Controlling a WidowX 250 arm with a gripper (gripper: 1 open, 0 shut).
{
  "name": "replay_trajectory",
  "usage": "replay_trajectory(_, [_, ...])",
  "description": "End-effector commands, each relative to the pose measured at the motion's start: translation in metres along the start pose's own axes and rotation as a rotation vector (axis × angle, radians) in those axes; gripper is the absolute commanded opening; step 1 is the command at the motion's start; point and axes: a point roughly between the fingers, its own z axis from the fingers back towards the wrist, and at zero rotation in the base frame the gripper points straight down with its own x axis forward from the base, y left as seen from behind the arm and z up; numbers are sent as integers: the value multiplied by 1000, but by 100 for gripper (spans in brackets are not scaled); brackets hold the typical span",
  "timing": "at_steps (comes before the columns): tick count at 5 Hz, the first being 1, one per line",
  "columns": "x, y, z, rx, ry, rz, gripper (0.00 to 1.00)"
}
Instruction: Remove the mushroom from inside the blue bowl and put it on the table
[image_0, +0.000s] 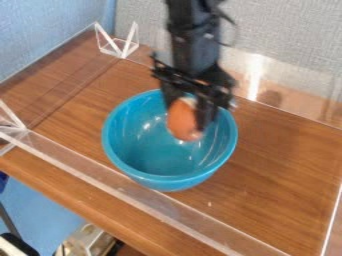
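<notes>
The pincer is pinching the mushroom over the blue bowl, with bare counter lying beyond the rim to the robot's side.The pincer has the mushroom pinched at its lower end, over the blue bowl, with counter just beyond the rim.

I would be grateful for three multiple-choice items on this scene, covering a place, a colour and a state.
1. Where is the bowl?
A) On the tabletop
B) On the floor
C) Held up against the wall

2. What colour is the mushroom's cap?
A) Green
B) Orange
C) White

3. What is the state of the bowl?
A) Upside down
B) Tipped on its side
C) Upright

1: A, as the bowl rests on the wood-grain tabletop.
2: B, as the mushroom at the gripper shows a rounded orange cap.
3: C, as its open mouth faces up and its inside shows.
</notes>
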Motion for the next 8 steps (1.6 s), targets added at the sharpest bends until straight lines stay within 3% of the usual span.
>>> replay_trajectory(1, [13,-29,5,5,-53,-73,0])
replay_trajectory(2, [11,-51,-10,-2,-32,-136,0])
replay_trajectory(4, [2,-69,-41,-11,2,-223,0])
replay_trajectory(8, [1,-65,-66,-2,14,-241,0])
